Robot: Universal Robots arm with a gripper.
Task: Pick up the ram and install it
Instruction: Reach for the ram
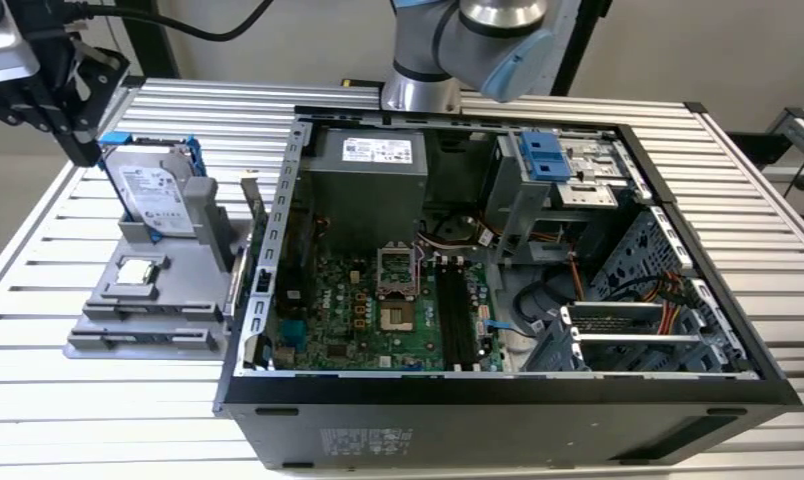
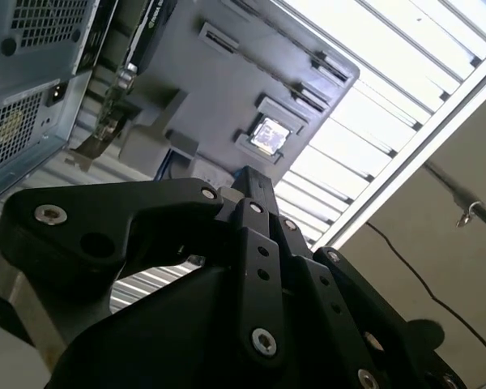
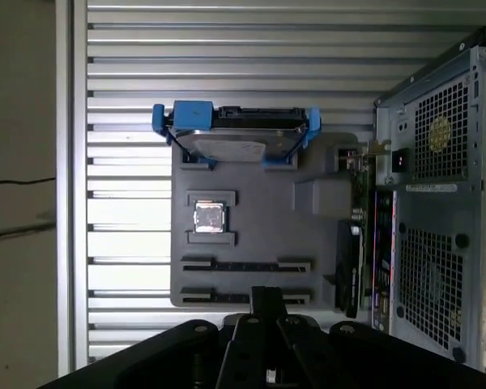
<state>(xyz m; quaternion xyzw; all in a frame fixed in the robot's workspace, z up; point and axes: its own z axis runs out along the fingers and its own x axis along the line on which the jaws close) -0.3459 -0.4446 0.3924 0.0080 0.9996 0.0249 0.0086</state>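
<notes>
hanging over the tray (image 1: 109, 345) at the exterior view's far left, the gripper (image 1: 79, 145) is well apart from the black slots (image 1: 449, 310), where i cannot tell if the ram sits; it should go in straight, i think, and the stickers (image 1: 375, 150) are too small to read. in the second wrist view its fingers (image 2: 255, 194) look pressed together on nothing; the first wrist view shows the tray's slots (image 3: 247, 265) bare.

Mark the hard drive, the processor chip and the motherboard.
hard drive (image 1: 153, 190): exterior view, on its silver face.
processor chip (image 3: 209, 217): first wrist view, middle of its silver lid.
motherboard (image 1: 335, 335): exterior view, green area near the socket.
</notes>
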